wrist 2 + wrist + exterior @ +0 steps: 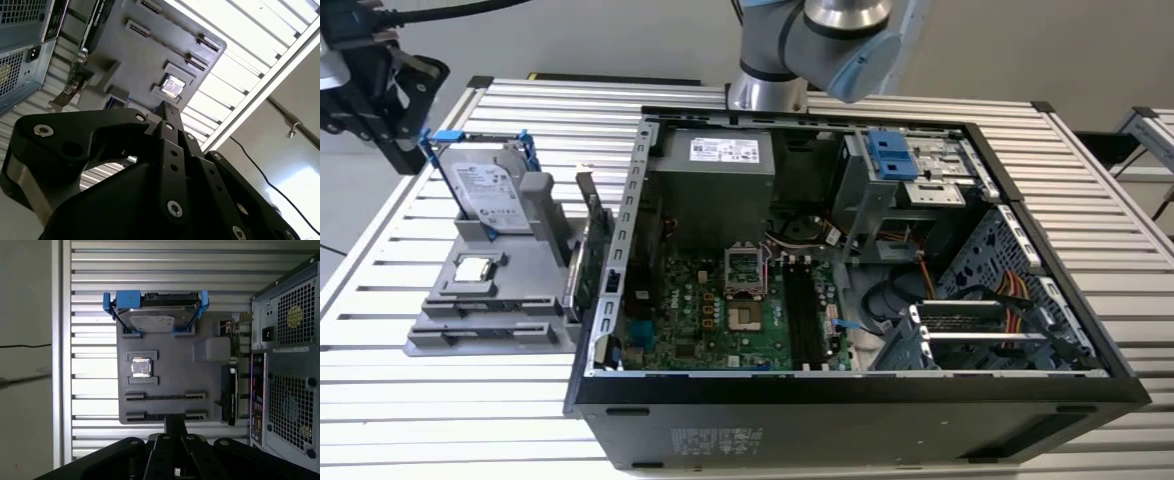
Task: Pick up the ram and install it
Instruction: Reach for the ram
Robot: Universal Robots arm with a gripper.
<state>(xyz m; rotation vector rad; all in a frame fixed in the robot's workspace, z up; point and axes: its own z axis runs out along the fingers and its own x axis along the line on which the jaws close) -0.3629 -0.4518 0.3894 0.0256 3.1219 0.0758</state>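
Currently, you are looking at a slatted metal bench (440,400) that is carrying an open computer case (854,425) and, just beside it on the exterior view's left, a gray fixture tray (170,375). Your arm's black hand (175,420) is hovering apart from the tray, with its fingertips pointing toward it in both wrist views. The fingers are pressing together, and nothing is showing between them. In the exterior view the hand is hanging at that view's far left, beyond the tray. A silver hard drive (487,195) in a blue-clipped frame is standing upright at the tray's far end. A square processor chip (141,368) is lying flat in a pocket near the tray's middle. A green expansion card (591,255) is standing on edge along the side nearest the case. Two long narrow slots (165,396) are running across the tray's near end. Inside the case the motherboard (700,320) is lying flat. The ram (803,315) seems to be sitting as a long dark strip in the tray's narrow slots, though you cannot tell this for certain.
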